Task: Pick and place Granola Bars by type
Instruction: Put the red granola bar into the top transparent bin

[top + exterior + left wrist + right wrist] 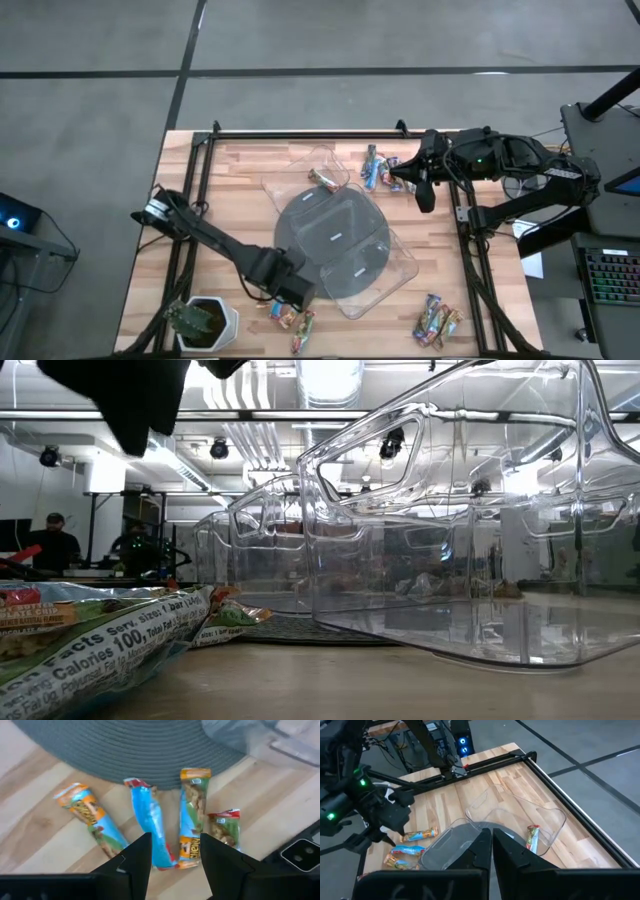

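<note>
Several granola bars lie flat on the wood by the near rim of the grey disc (pixel 330 238): a blue one (pixel 150 825), an orange-and-green one (pixel 192 815), another orange one (pixel 87 815) and a short green one (pixel 226 827). My left gripper (pixel 175 841) hangs open above them, pointing down, with the blue bar and the orange-and-green bar between its fingers' lines; in the high view, my left gripper (pixel 297 300) is near the front edge. My right gripper (pixel 425 192) is shut and waits raised at the far right. One bar (pixel 532 839) lies inside a clear tray (pixel 312 172).
A second clear tray (pixel 368 262) rests partly on the disc. More bars lie at the far side (pixel 378 170) and near right (pixel 437 322). A white-potted plant (pixel 205 322) stands at the near left corner, close to my left arm. People sit in the room behind (pixel 50 545).
</note>
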{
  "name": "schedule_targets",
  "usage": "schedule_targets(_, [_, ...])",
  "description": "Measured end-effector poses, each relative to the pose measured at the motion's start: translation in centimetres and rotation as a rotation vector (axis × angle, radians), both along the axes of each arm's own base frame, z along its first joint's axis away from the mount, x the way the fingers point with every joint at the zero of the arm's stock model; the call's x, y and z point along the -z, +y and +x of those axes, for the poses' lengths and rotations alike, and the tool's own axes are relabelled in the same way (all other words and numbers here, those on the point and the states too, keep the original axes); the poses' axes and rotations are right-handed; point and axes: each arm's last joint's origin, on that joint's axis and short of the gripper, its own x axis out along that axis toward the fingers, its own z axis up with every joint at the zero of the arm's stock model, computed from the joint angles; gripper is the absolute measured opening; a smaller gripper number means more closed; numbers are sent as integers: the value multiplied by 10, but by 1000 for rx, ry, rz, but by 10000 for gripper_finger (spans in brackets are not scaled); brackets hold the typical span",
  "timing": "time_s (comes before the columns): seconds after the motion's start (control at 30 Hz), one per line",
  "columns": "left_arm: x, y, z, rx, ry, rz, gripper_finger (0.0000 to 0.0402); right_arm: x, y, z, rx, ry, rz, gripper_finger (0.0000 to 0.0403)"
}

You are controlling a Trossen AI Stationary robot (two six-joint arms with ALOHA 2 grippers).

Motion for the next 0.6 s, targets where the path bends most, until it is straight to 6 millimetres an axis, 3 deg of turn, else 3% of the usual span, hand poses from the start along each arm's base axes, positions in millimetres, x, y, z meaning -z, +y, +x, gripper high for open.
schedule_targets(0.3, [20, -11, -12, 41, 43, 8, 149, 0, 0, 0, 1, 0, 2, 8])
schedule_targets(0.6, [48, -10, -14, 8, 35, -3, 149, 3, 0, 6, 9, 15, 15, 8])
